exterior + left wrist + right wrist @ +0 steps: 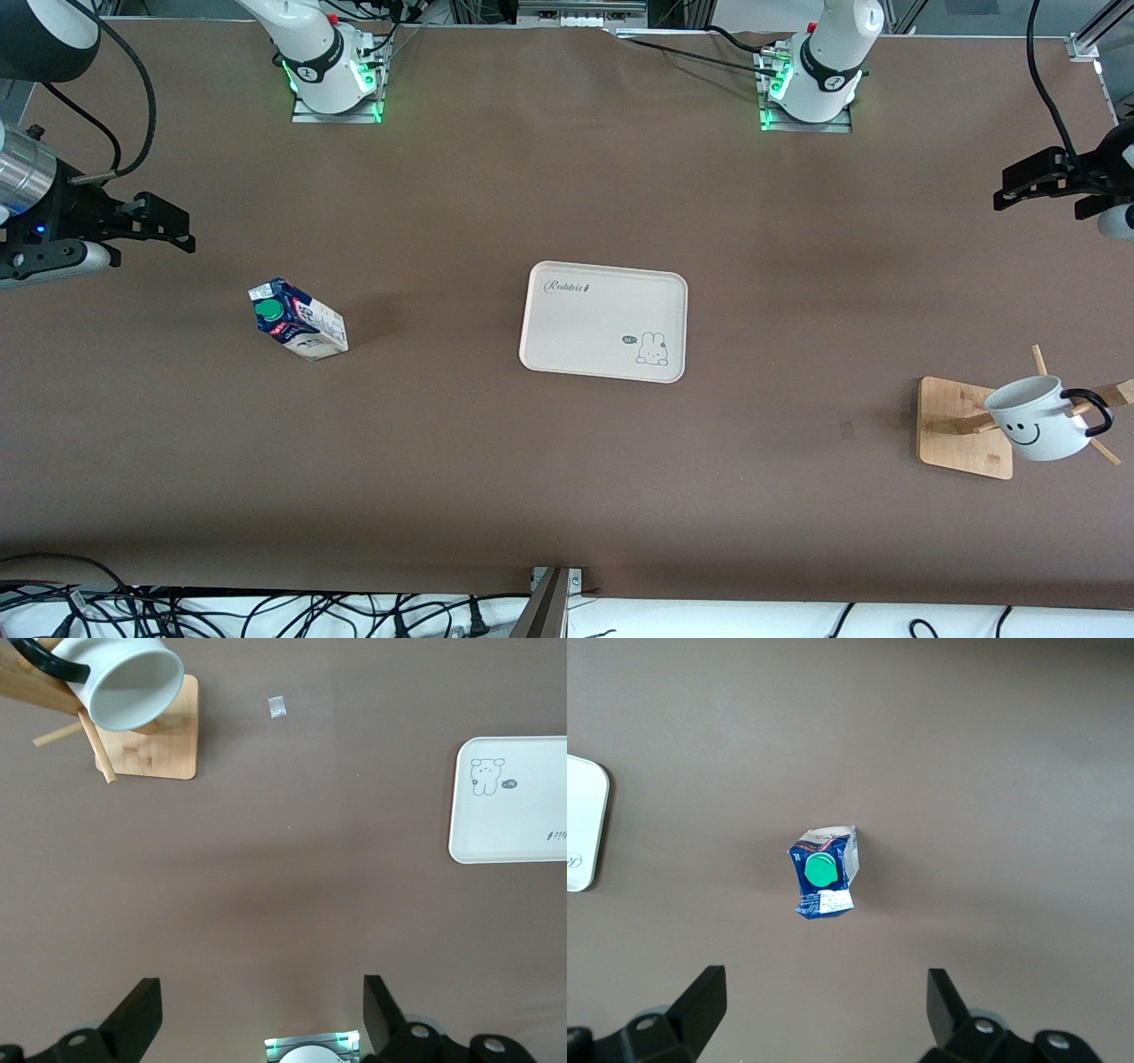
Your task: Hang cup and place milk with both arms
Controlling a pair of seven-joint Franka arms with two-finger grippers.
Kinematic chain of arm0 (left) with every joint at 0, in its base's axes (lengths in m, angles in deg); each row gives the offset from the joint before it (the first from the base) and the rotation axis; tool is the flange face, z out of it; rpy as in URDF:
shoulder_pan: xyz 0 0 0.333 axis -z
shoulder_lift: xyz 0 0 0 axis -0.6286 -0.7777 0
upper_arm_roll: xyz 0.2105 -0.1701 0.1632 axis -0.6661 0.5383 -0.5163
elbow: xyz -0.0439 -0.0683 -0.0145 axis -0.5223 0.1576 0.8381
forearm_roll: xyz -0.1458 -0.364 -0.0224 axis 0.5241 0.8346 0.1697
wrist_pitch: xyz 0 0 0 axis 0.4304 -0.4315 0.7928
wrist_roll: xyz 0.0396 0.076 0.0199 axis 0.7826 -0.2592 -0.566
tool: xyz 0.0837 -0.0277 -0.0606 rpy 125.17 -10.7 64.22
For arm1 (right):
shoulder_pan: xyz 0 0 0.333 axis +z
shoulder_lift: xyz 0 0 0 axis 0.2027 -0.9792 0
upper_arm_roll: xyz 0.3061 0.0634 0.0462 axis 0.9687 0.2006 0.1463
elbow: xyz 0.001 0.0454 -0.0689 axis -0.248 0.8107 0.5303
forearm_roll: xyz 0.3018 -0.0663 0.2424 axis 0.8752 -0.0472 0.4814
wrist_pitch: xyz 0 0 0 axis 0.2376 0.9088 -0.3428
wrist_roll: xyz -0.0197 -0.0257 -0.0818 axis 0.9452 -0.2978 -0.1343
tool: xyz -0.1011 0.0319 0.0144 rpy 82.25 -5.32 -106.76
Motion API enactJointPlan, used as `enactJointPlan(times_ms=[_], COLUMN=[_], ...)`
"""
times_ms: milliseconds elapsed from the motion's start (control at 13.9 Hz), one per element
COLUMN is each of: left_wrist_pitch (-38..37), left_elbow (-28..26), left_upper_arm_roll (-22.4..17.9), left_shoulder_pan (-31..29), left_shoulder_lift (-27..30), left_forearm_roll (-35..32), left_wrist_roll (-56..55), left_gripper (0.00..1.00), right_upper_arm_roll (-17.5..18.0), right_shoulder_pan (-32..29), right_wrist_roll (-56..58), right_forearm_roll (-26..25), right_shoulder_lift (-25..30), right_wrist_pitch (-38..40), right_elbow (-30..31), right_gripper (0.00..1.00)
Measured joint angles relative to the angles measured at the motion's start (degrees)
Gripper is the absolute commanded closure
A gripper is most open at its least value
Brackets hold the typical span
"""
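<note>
A: Front view, working across from the right arm's end. Right hand [168, 232] is up in the air over bare table [496, 461] at that end, fingers spread wide, nothing between them. The milk [297, 319] stands upright on the table, nearer the front camera than the table under that hand, well apart from the tray [604, 321] at the table's middle.

B: And the tray?

A: White, with a rabbit print, nothing on it. Toward the left arm's end, the cup [1041, 430] hangs by its black handle on a peg of the wooden rack [964, 427], tilted, smiley face toward the camera. Left hand [1032, 182] is over bare table, clear of the rack, fingers likewise spread and holding nothing.

B: So which step?

A: Judgement: the cup half looks done; the milk half not yet begun. I assume the tray is the milk's target; the task does not say.

B: Next move needs what?

A: Right hand down onto the carton, fingers straddling its body below the gable, closing across flat faces. The carton sits turned at an angle, so the wrist likely needs rotating to match. Left arm waits.

B: What do the wrist views add?

A: Right wrist view looks straight down on the carton, its green cap [820, 870] central, and catches one end of the tray. Left wrist view shows the cup's inside, which looks empty, plus a small pale scrap [277, 707] on the table near the rack; the front view barely registers it.
</note>
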Motion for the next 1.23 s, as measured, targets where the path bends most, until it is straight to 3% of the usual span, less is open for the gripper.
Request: enactJointPlan(times_ms=[216, 505, 1225], left_wrist_pitch=[0.1, 0.8, 3.4], left_elbow=[0.0, 0.0, 0.0], left_upper_arm_roll=[-1.0, -5.5, -5.8], left_shoulder_pan=[0.9, 5.0, 6.3], left_shoulder_lift=[0.0, 0.0, 0.0], left_forearm_roll=[0.4, 0.4, 0.4], left_wrist_roll=[0.0, 0.1, 0.1], left_gripper=[0.0, 0.0, 0.0], right_upper_arm_roll=[0.0, 0.1, 0.1], right_shoulder_pan=[0.0, 0.0, 0.0], right_wrist_roll=[0.0, 0.0, 0.0], right_forearm_roll=[0.0, 0.0, 0.0], right_shoulder_lift=[0.0, 0.0, 0.0], right_wrist_pitch=[0.0, 0.0, 0.0], right_elbow=[0.0, 0.0, 0.0], right_gripper=[0.0, 0.0, 0.0])
